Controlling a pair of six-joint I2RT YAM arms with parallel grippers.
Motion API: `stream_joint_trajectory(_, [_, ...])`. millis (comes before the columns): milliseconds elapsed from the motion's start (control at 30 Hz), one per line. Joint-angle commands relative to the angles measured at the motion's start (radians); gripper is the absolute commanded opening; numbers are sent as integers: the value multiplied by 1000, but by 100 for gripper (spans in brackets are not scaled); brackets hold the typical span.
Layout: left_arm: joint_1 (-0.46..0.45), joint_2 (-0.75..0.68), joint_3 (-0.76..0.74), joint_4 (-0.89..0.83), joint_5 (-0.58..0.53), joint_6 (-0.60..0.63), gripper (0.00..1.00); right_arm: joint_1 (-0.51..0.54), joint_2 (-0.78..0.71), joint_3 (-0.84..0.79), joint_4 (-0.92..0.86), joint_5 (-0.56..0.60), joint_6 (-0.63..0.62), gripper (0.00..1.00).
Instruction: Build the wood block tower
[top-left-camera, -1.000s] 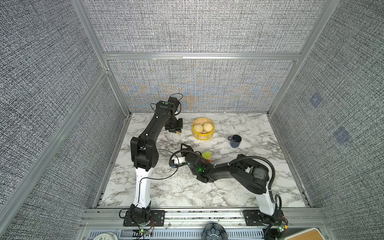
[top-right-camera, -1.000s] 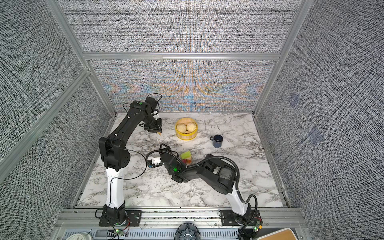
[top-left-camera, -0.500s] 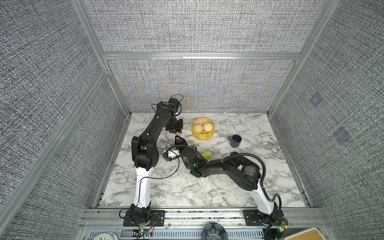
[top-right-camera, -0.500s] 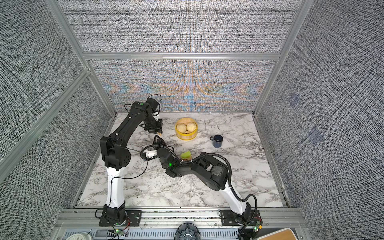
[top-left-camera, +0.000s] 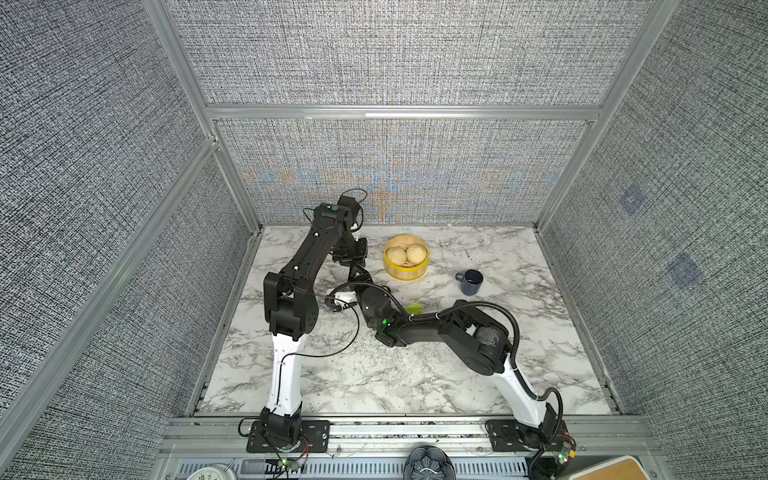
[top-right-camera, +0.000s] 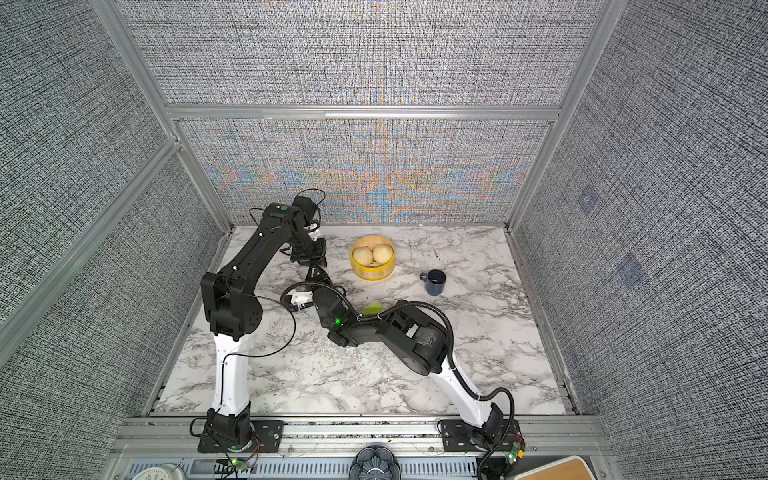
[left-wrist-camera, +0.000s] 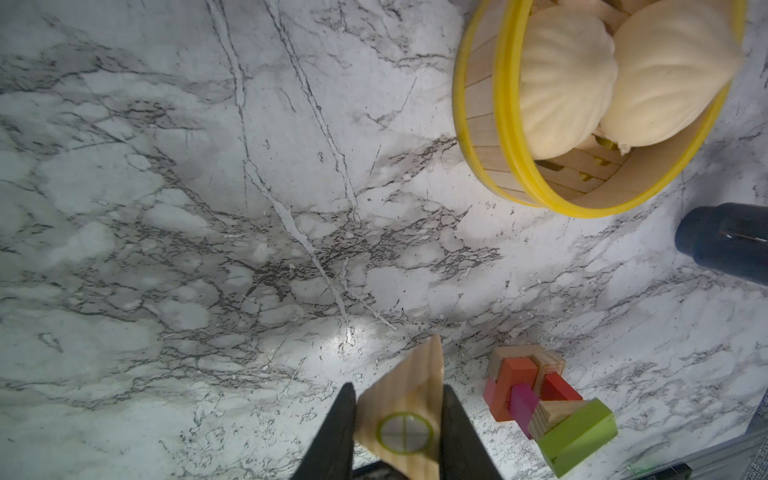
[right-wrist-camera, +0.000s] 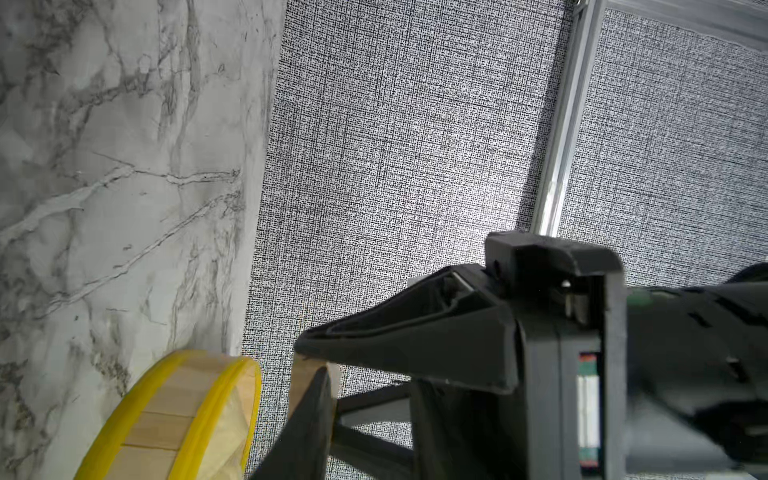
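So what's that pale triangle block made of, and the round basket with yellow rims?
The pale triangle block looks like wood with a green-ringed window painted on it: fine grain lines run across its matte face. The round basket with yellow rims seems to be pale wooden slats, seams showing, with glossy yellow hoops, maybe plastic or paint; I can't tell which.

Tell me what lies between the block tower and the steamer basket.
Nothing: bare marble table runs from the tower to the steamer basket, shown in the left wrist view; the mug stands aside.

black left arm (top-left-camera: 309, 254), black right arm (top-left-camera: 424, 331), white lower links (top-left-camera: 284, 374), looping black cables (top-left-camera: 482, 304), green lights (top-left-camera: 385, 321)
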Motion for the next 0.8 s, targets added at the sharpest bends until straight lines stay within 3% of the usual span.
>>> stream_joint_trajectory(0, [2, 4, -1, 2, 17, 8, 24, -6, 5, 21, 47, 20, -18, 32])
stream_joint_trajectory(200, [2, 6, 5, 0, 24, 11, 24, -16, 11, 31, 46, 33, -25, 20])
stream_joint_trajectory(400, [2, 16, 13, -1, 36, 10, 24, -17, 14, 31, 64, 39, -35, 0])
stream_joint_trajectory(767, [3, 32, 33, -9, 39, 10, 24, -3, 3, -1, 83, 39, -24, 0])
